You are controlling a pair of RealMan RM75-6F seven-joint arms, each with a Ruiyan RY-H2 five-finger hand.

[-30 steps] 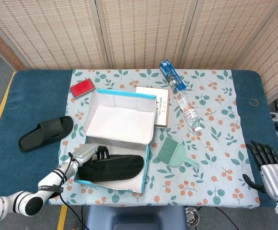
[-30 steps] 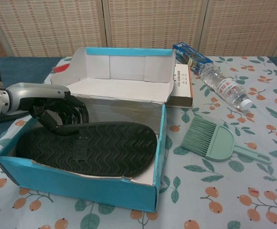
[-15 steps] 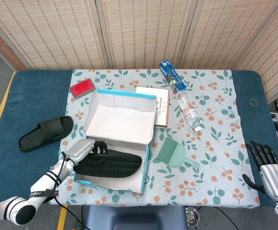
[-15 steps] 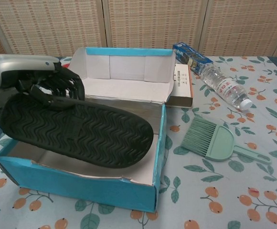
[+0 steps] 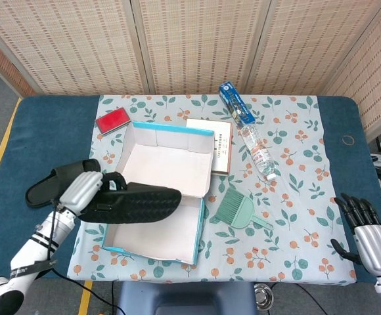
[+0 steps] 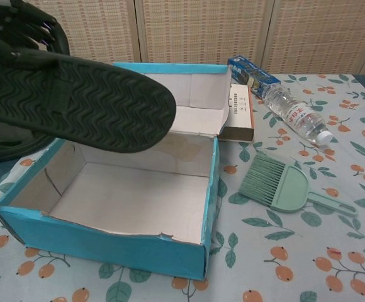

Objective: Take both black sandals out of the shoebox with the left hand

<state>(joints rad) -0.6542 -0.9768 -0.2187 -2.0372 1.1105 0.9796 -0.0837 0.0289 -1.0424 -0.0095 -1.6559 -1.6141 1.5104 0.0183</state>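
Observation:
My left hand [image 5: 85,189] grips a black sandal [image 5: 140,203] by its strap end and holds it in the air above the left side of the blue shoebox [image 5: 197,239]. In the chest view the sandal [image 6: 75,100] fills the upper left with its ridged sole facing the camera, and the fingers [image 6: 28,28] show behind its strap end. The shoebox [image 6: 107,242] has nothing in it. A second black sandal [image 5: 49,185] lies on the dark blue table left of the box, partly hidden by my hand. My right hand [image 5: 368,233] is held open at the table's right front corner.
A green hand brush [image 5: 238,208] lies right of the box. A book [image 5: 220,146], a water bottle [image 5: 257,151] and a blue carton [image 5: 235,102] sit behind it. A red case [image 5: 112,120] lies at the back left. The box lid [image 5: 167,141] stands open.
My left hand has lifted the sandal up out of the shoebox and carried it leftward. The box now holds nothing. The right hand has not moved.

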